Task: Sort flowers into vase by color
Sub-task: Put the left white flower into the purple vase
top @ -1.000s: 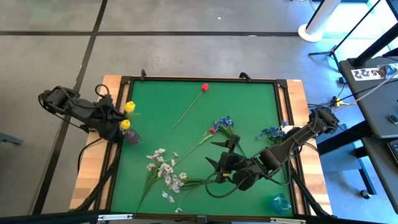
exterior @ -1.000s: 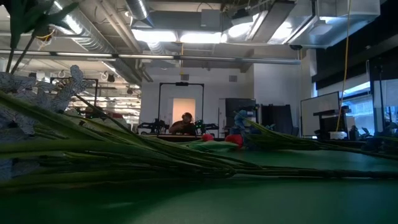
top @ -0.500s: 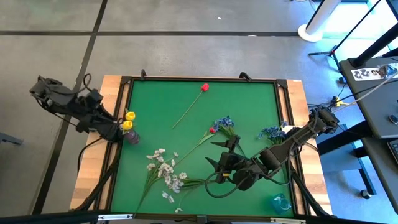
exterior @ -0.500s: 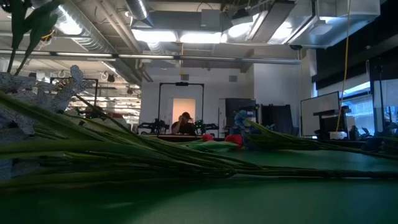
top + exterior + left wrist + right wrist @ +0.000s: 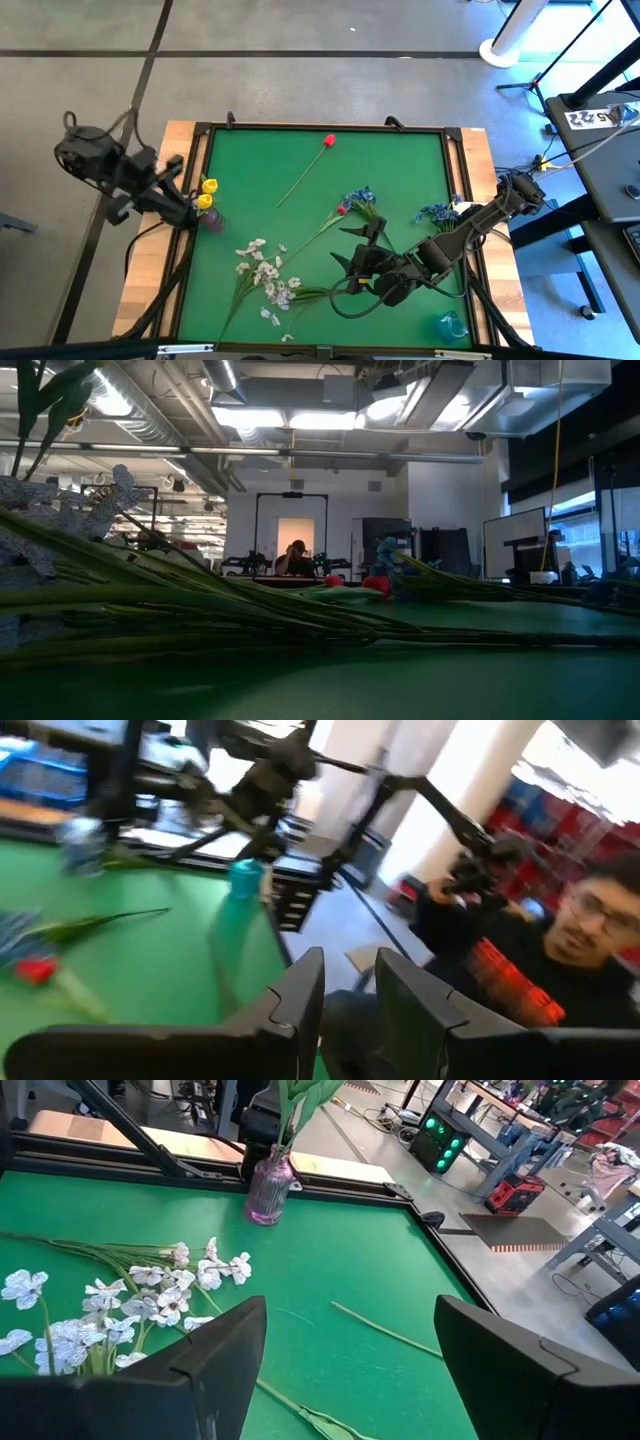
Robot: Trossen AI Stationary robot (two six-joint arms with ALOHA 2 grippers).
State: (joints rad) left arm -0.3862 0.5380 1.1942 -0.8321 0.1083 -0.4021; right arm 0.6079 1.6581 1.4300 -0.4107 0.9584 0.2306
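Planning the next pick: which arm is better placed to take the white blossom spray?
Right. The right gripper hovers open beside the white blossoms, which show at the left of its wrist view, while the left gripper is off past the table edge.

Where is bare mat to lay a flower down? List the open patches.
Bare mat: the far right corner, beyond the blue flowers; and the far left, between the lone red tulip and the purple vase. Crowded: the near middle, with white flowers and the right gripper.
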